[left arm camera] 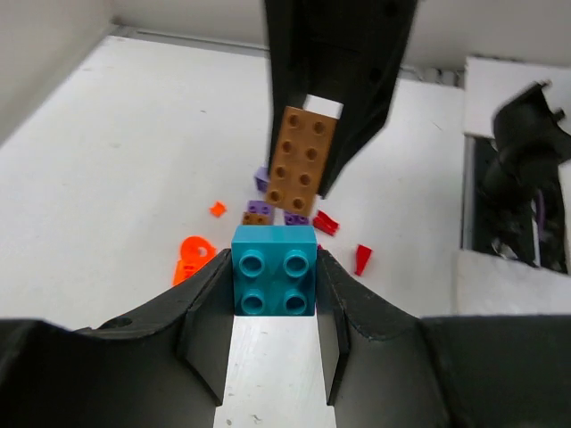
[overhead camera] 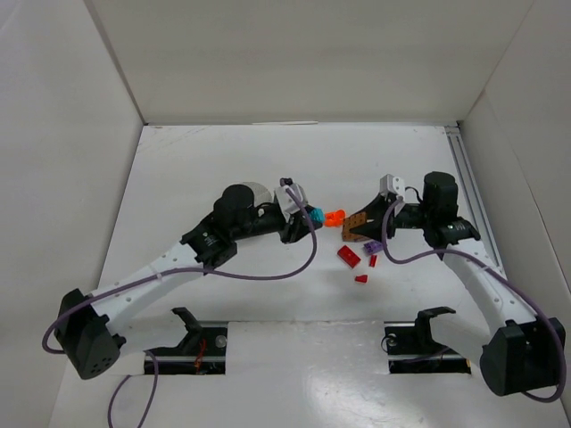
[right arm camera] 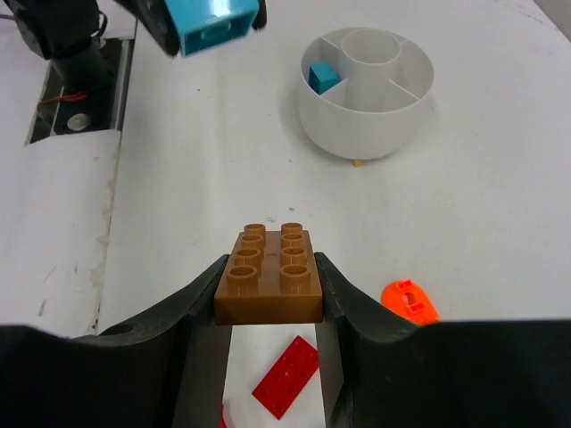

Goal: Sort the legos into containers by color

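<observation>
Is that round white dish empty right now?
No, a small teal brick lies in one wedge compartment of the white dish, seen from the right wrist camera.

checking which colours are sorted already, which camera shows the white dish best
The right wrist view: the dish sits whole, wedges open to view, a teal brick in one. The top view shows only a pale rounded bit behind the left arm, likely its edge. The left wrist view misses it.

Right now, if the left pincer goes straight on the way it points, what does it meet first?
Probably the brown brick held in the right pincer, which faces it just ahead; the left pincer's teal brick would touch first. Depth is unclear.
</observation>
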Controlling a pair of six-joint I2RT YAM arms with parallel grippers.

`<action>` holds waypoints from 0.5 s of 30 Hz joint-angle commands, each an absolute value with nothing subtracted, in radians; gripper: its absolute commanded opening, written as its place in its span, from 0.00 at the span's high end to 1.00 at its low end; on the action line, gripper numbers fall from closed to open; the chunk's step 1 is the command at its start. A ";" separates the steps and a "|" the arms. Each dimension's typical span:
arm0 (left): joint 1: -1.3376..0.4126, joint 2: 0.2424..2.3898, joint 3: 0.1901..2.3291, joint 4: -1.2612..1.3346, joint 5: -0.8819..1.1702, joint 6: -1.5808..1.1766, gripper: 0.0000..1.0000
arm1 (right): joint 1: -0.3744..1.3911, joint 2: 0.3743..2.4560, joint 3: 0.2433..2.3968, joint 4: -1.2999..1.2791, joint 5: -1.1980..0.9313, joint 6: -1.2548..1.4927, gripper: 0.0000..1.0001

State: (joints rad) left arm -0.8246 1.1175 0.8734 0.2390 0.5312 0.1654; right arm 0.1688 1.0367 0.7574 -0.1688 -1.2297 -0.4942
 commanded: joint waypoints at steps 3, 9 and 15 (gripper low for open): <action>-0.764 1.014 0.802 0.314 0.261 -0.026 1.00 | 0.146 1.035 0.755 -0.199 -1.208 -0.584 0.86; -0.623 0.974 0.753 0.204 -0.133 -0.360 1.00 | 0.146 0.983 0.807 -0.354 -0.954 -0.676 0.86; -0.491 1.029 0.735 0.091 -0.195 -0.522 1.00 | 0.146 0.969 0.816 -0.354 -0.908 -0.676 0.85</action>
